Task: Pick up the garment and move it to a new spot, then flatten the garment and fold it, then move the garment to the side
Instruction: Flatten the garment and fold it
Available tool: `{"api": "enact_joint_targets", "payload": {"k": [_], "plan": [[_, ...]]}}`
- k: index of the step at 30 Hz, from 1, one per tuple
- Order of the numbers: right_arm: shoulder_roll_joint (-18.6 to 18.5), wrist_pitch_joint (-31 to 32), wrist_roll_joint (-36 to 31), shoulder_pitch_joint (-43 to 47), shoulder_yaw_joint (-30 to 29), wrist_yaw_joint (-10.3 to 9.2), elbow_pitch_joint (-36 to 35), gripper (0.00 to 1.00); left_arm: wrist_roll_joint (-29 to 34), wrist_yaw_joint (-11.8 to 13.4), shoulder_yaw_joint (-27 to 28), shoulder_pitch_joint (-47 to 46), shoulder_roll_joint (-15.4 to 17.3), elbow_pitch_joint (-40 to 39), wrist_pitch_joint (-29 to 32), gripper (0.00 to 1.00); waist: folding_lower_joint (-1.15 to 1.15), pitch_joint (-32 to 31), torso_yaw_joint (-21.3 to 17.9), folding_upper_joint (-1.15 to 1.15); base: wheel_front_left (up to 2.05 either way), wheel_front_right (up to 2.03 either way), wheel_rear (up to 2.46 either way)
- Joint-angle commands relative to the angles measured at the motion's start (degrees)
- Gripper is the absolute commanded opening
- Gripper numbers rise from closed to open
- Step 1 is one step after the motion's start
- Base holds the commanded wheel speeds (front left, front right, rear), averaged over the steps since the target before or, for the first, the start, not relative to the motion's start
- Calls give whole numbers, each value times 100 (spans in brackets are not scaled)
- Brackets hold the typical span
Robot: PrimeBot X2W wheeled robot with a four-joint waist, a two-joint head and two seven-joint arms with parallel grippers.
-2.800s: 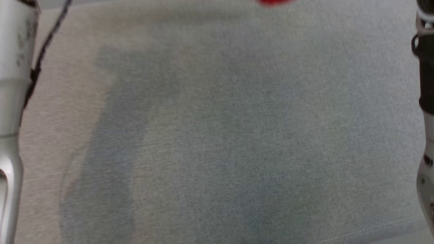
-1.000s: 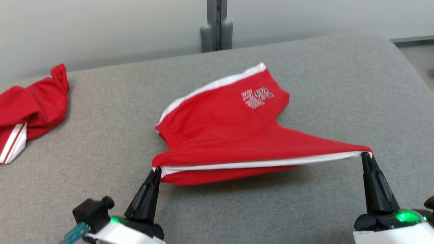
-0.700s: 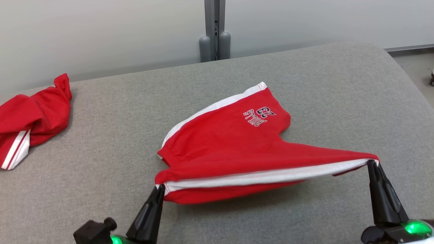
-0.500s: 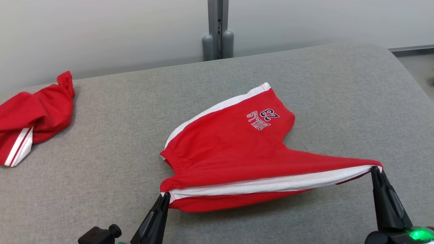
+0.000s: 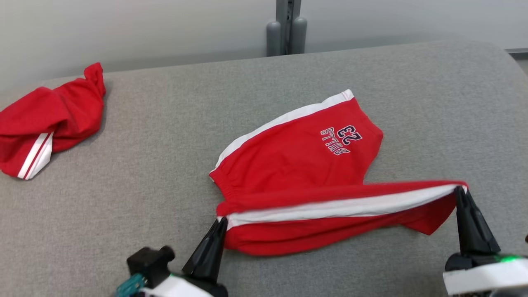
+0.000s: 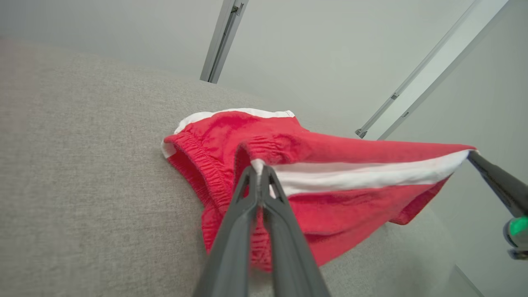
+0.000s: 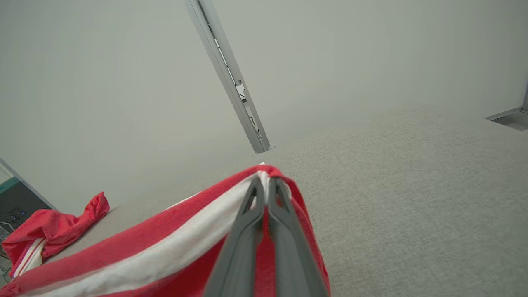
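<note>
The garment is a pair of red shorts with white side stripes and a "BULLS 23" print, lying on the grey padded surface. Its near white-striped edge is lifted and stretched between my two grippers, while the far leg rests flat. My left gripper is shut on the waistband corner, seen close up in the left wrist view. My right gripper is shut on the hem corner of the same stripe, seen also in the right wrist view. The garment's lower fold hangs below the stretched edge.
A second red garment with white stripes lies crumpled at the far left of the surface. A grey post stands behind the surface's far edge against a pale wall. The surface rounds off at the right.
The head view has shifted, so everything sits further right and higher. Both grippers still hold the striped edge stretched; more of the near leg now hangs below it.
</note>
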Motion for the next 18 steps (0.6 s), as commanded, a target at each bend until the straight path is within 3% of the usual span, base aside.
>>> {"api": "enact_joint_targets", "payload": {"k": [1,18], "plan": [[-67,12,40,-105,-12,3,37,0,25,-22,8,-128,-2,32,19,0,0,62,58,0,0,0,0],[-1243,584,238,-2868,957,3,2111,0,-243,47,187,-2332,-635,2062,487,0,0,754,495,0,0,0,0]]}}
